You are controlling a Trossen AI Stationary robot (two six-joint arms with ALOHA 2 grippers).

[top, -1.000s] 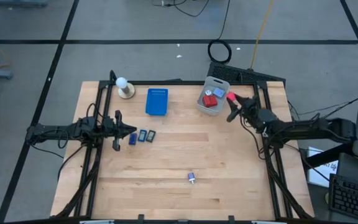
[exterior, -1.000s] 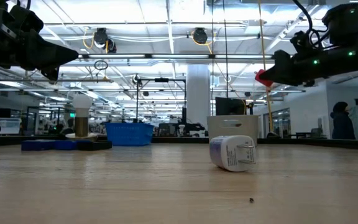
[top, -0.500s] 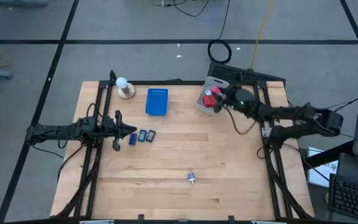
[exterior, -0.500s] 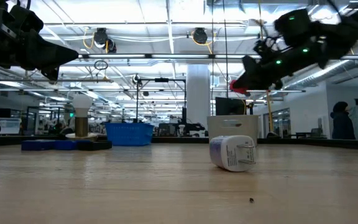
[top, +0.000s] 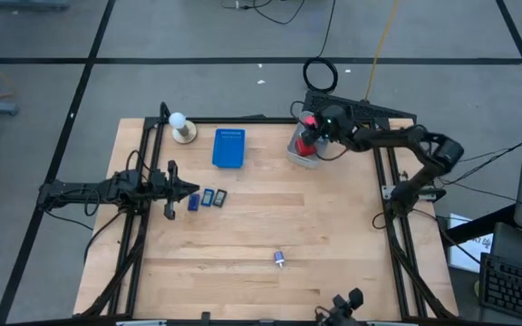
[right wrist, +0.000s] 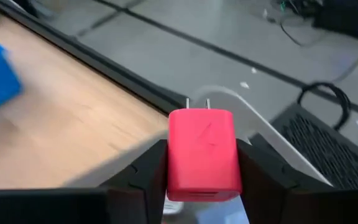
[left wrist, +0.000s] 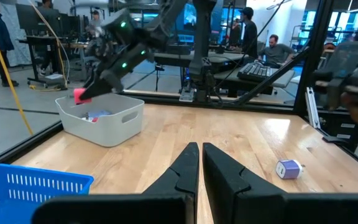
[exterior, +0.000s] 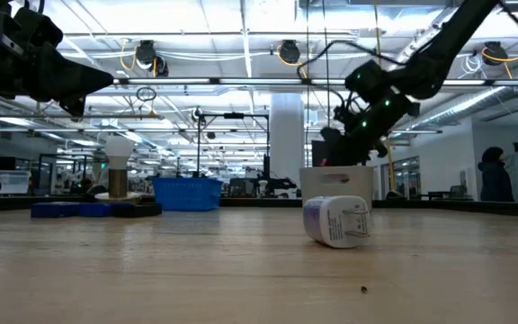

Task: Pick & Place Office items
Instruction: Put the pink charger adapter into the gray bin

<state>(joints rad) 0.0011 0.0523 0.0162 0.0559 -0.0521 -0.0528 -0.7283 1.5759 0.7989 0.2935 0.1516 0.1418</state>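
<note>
The right gripper [top: 314,127], gripping a red plug-shaped block [right wrist: 204,154], is hanging over the white bin [top: 303,152] at one o'clock, needing release; the left gripper [top: 191,190] is waiting clenched, empty, at nine o'clock.

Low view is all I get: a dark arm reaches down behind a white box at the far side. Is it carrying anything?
Observer: Yes. The right wrist view shows the right tool clamped on a red block with two metal prongs.
Operator: Where is that over the table?
Observer: Seen from above, it hangs over the white bin near the table's far edge.
Operator: And the other arm?
Observer: The left tool is shut and empty, on the table's left, close to three small dark-blue rectangles.
</note>
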